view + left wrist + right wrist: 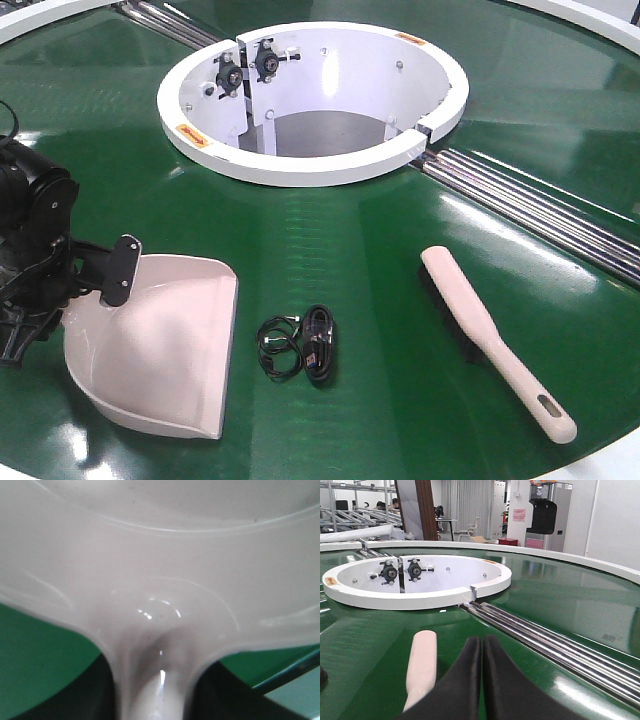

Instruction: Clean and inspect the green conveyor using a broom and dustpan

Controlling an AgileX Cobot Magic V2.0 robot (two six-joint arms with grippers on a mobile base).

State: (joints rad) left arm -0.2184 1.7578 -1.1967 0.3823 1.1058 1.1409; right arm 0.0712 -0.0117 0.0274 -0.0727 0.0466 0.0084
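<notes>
The pale pink dustpan [165,345] rests on the green conveyor [350,230] at the front left, its lip pointing right. My left gripper [105,285] is shut on the dustpan's handle end. In the left wrist view the dustpan [160,555] fills the frame, and its handle runs down between the dark fingers [95,695] of my left gripper [155,700]. The pale pink broom [490,335] lies loose on the belt at the front right. My right gripper [482,647] is shut and holds nothing, hovering just right of the broom [422,665]. It is out of the front view.
A bundle of black cable [300,345] lies on the belt between dustpan and broom. The white hub [300,165] stands behind. Metal roller strips [530,205] run from the hub to the right edge, and these roller strips [545,635] pass right of my right gripper.
</notes>
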